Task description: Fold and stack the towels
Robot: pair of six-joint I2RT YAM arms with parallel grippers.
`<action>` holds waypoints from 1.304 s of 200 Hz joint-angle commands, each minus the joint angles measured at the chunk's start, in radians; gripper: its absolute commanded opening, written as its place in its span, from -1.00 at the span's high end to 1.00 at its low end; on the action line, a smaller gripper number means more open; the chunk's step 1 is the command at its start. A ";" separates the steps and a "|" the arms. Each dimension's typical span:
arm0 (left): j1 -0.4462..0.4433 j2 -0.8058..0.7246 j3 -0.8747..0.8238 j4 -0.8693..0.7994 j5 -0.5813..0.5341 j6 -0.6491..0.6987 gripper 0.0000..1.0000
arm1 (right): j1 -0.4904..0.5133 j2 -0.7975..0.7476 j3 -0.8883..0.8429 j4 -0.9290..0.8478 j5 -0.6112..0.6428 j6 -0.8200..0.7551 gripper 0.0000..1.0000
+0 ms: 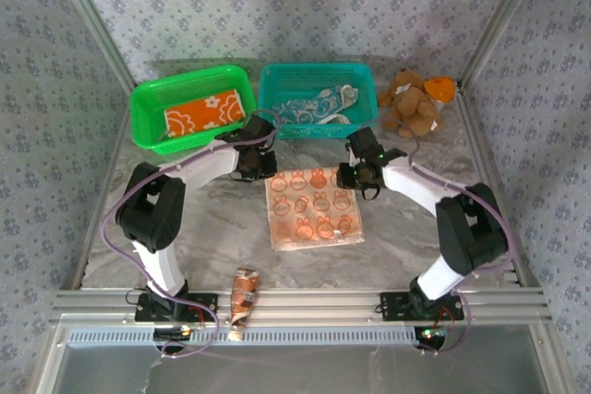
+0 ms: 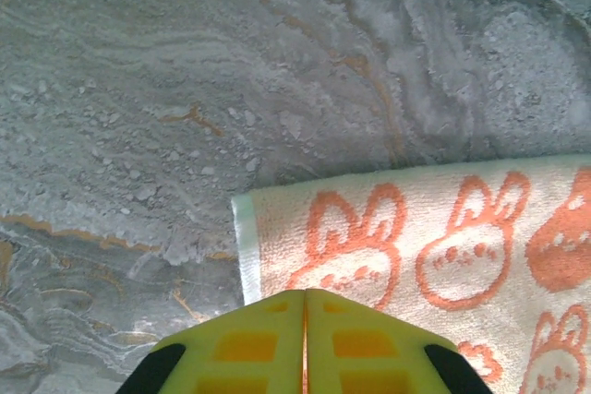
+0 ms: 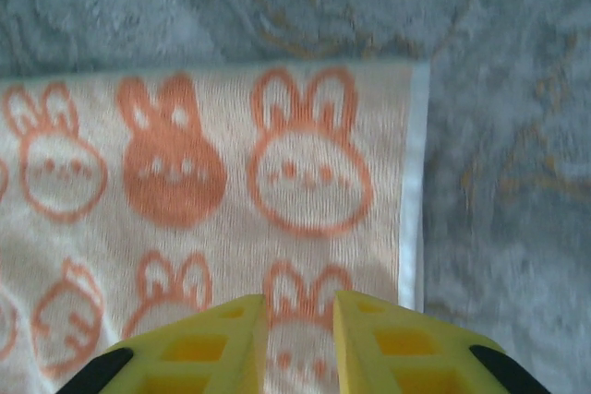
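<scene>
Peach towel [image 1: 313, 208] with orange rabbits is spread flat
Left pincer [image 2: 305, 294] is pressed together above one far corner, right pincer [image 3: 300, 306] is kept slightly apart above the other

Bright and even from above in the overhead view; faint, soft shadows on the table [image 1: 212, 237] beside the arms [image 1: 199, 165]; crisp stone grain in the left wrist view; softer, slightly hazy towel [image 3: 231, 182] print in the right wrist view; blurred fingers [image 3: 208, 343] at its bottom edge; mild bluish cast there.
</scene>
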 commanded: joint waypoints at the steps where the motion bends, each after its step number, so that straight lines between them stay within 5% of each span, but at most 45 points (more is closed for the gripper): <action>1: 0.000 0.043 0.037 0.019 0.025 -0.016 0.85 | -0.022 0.087 0.071 0.041 -0.022 -0.056 0.51; 98: 0.016 0.151 0.001 0.055 -0.015 -0.017 0.88 | -0.104 0.289 0.103 0.102 -0.023 -0.075 0.54; 202: 0.011 0.110 -0.019 0.028 -0.021 0.142 0.84 | -0.017 0.011 -0.235 0.133 0.097 0.121 0.60; 261: 0.003 0.061 0.001 0.012 0.007 0.102 0.80 | -0.072 0.061 -0.118 0.115 0.051 0.010 0.52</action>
